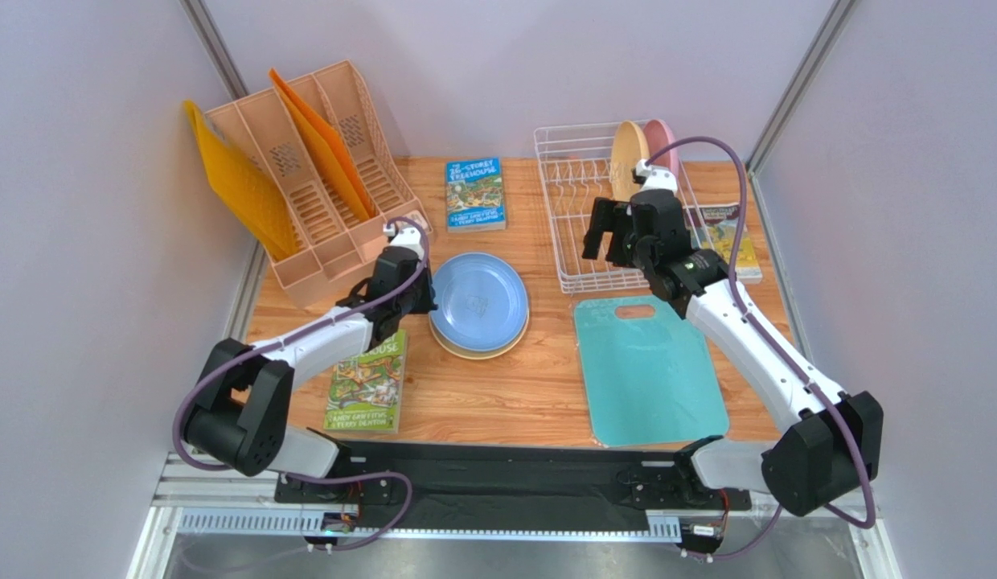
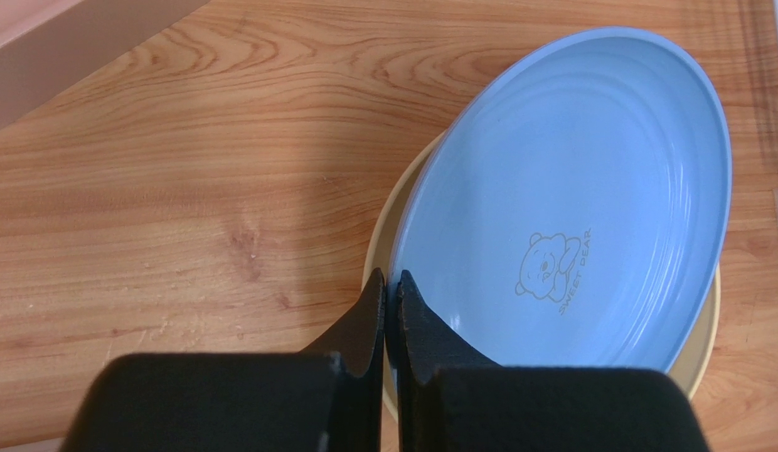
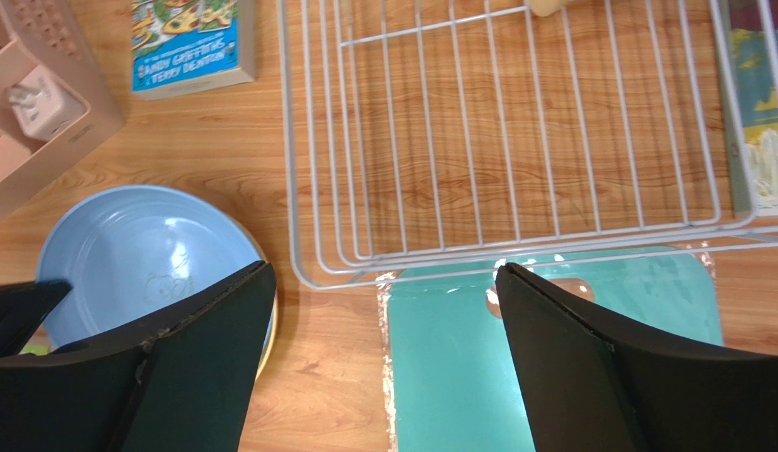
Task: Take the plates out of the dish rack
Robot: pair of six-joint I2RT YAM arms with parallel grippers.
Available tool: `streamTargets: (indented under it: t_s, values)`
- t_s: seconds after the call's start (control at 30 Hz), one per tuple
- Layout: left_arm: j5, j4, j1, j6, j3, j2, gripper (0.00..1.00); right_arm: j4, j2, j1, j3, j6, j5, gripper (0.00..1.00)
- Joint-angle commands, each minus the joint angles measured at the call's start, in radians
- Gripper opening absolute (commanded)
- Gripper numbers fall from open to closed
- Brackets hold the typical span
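The blue plate [image 2: 562, 188] is laid on a cream plate [image 2: 383, 235] on the worktop [image 2: 176, 188], its rim pinched by the closed left fingers [image 2: 360, 339]. The right fingers [image 3: 204, 339] are held wide apart above the rack's [image 3: 289, 141] near edge. A second cream plate [image 1: 627, 157] and a pink plate [image 1: 664, 139] are stood upright at its far end.
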Motion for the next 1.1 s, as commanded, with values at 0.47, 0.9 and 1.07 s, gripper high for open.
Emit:
streamTargets:
  t_s: [0.47, 0.9, 1.07]
  values:
    - [0.005, -0.002, -0.003, 0.017, 0.043, 0.004, 0.57, 0.004, 0.243, -0.185, 0.262, -0.123, 0.083, 0.95]
    - [0.099, -0.141, -0.004, 0.135, 0.090, -0.268, 0.99, 0.015, 0.730, -0.223, 0.781, -0.292, 0.218, 0.79]
    - [0.162, -0.162, -0.004, 0.138, 0.101, -0.355, 0.99, -0.004, 0.886, -0.225, 0.945, -0.349, 0.301, 0.62]
